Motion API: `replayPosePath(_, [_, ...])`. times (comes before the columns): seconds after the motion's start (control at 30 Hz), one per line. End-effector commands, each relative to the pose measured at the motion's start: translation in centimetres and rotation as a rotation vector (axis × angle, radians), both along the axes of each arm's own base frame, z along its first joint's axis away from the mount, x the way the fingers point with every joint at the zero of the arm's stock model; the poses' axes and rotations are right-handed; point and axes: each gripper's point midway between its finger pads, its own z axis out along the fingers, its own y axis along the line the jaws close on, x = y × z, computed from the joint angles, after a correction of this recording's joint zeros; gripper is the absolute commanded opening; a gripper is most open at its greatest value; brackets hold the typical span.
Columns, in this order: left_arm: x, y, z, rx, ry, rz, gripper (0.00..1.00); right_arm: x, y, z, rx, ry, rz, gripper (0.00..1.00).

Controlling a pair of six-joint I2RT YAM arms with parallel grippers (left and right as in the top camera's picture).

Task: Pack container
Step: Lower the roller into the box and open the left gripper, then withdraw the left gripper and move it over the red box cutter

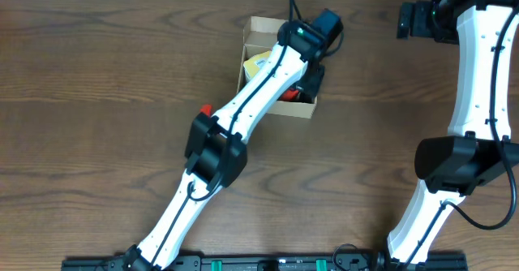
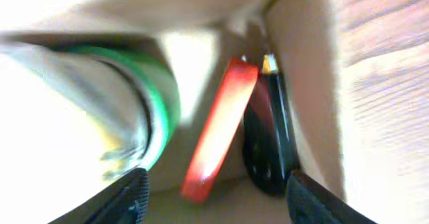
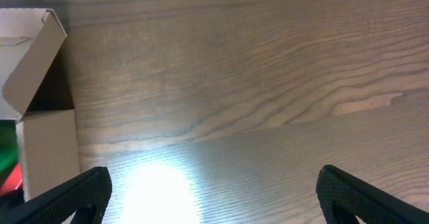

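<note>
Overhead view: container (image 1: 258,29) sits on the worktop (image 1: 97,76) near the back centre; left arm reaches across it, with the left end effector (image 2: 216,196) lowered inside the box; left wrist view shows its fingers (image 2: 131,198) part open with nothing clamped between them. Beyond them, in the box, a flat red item (image 2: 221,123) leans against a black item (image 2: 269,143) by the right wall; a blurred white-and-green rounded object (image 2: 144,110) fills the left side; something yellow (image 1: 259,60) also shows in the box from above. Right end effector (image 3: 214,200) hovers over bare worktop well to the right of the container, wide apart and holding nothing; the box's open flap (image 3: 33,56) shows at the left edge of the right wrist view. A small red thing (image 1: 205,109) peeks out beside the left arm, outside the box; cannot tell what it is. Judgement: packing looks well under way, with several items already in; likely left to do are that loose red piece if it belongs, clearing the left arm from the box, and folding the flap down; lid not yet shut.
</note>
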Motion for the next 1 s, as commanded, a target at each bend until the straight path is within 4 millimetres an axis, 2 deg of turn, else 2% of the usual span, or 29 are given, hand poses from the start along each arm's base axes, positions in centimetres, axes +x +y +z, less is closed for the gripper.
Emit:
replayPosePath(0.0, [0.9,1.3,7.1,-0.032,-0.147,0.01,0.64,0.1,0.1,-0.3,0.004,0.006,-0.007,0.99])
replayPosePath(0.17, [0.3,3.3,11.8,-0.012,-0.234,0.036,0.64,0.1,0.1,-0.3,0.004,0.006,-0.007,0.99])
replayPosePath(0.3, [-0.7,7.3,13.6,0.13,-0.259,0.077,0.62,0.1,0.1,-0.3,0.004,0.006,-0.007,0.99])
replayPosePath(0.43, [-2.1,11.1,13.0,0.25,-0.181,0.109,0.55,0.1,0.1,-0.3,0.004,0.006,-0.007,0.99])
replayPosePath(0.53, [-3.0,13.7,12.4,0.304,-0.101,0.157,0.4,0.1,0.1,-0.3,0.004,0.006,-0.007,0.99])
replayPosePath(0.67, [-3.1,14.6,11.9,0.258,-0.035,0.142,0.39,0.1,0.1,-0.3,0.004,0.006,-0.007,1.0])
replayPosePath(0.83, [-3.2,16.0,13.0,0.238,-0.035,0.142,0.4,0.1,0.1,-0.3,0.004,0.006,-0.007,0.99])
replayPosePath(0.97, [-4.4,19.1,14.4,0.297,-0.045,0.172,0.4,0.1,0.1,-0.3,0.004,0.006,-0.007,0.99])
